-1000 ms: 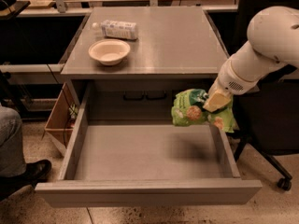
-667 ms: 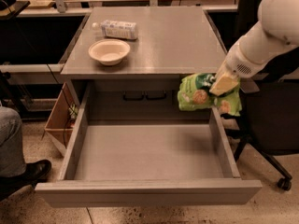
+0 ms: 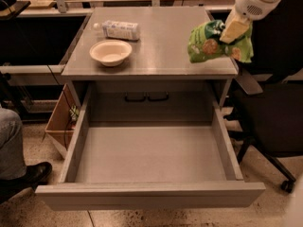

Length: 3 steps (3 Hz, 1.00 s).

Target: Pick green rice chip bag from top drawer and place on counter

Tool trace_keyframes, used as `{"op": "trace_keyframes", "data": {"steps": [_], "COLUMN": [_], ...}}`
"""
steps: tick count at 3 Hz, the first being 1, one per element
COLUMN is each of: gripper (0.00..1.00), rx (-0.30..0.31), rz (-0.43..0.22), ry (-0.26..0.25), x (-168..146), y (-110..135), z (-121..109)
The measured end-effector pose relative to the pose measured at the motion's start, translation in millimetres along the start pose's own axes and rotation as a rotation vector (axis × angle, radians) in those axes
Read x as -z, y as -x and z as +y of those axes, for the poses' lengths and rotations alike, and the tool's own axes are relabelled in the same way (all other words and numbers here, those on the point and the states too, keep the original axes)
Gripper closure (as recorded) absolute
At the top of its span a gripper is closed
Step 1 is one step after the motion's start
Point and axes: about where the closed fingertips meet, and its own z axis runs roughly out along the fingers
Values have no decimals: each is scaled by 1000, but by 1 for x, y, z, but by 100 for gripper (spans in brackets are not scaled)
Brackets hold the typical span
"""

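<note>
One white robot arm reaches in from the upper right corner. Its gripper, with tan fingers, is closed tight on the upper right part of the bag, with the crinkled green foil bunched between the fingers. The bag is out of the drawer and hangs from the gripper over the right side of the counter, near the front edge. From this angle its right part reaches past the counter's right edge. Whether its lower edge touches the surface cannot be told. Pictures of round tan chips show on the bag's front.

The counter is a flat grey metal top. On its left side sits a shallow cream bowl, upright. Just behind the bowl a white-and-blue bottle lies on its side. Both are well apart from the bag.

Below the counter, the drawer is pulled far out toward the viewer, and its smooth grey floor and side walls are in plain view. Behind it, on the cabinet's face, are two dark handles side by side.

To the right of the cabinet stands a black office chair on castors. To the left, a wooden box leans against the cabinet. At the left edge a person's leg in jeans and a dark shoe are visible on the speckled floor.
</note>
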Motion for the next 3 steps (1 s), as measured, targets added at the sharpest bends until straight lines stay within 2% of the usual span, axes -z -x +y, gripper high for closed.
{"op": "trace_keyframes", "data": {"steps": [1, 2, 3], "gripper": [100, 100, 100], "rx": [13, -33, -78], "rz": [-41, -76, -111], "ry": [-50, -93, -109], "x": [-6, -37, -74], "y": [24, 24, 18], "z": [-39, -69, -83]}}
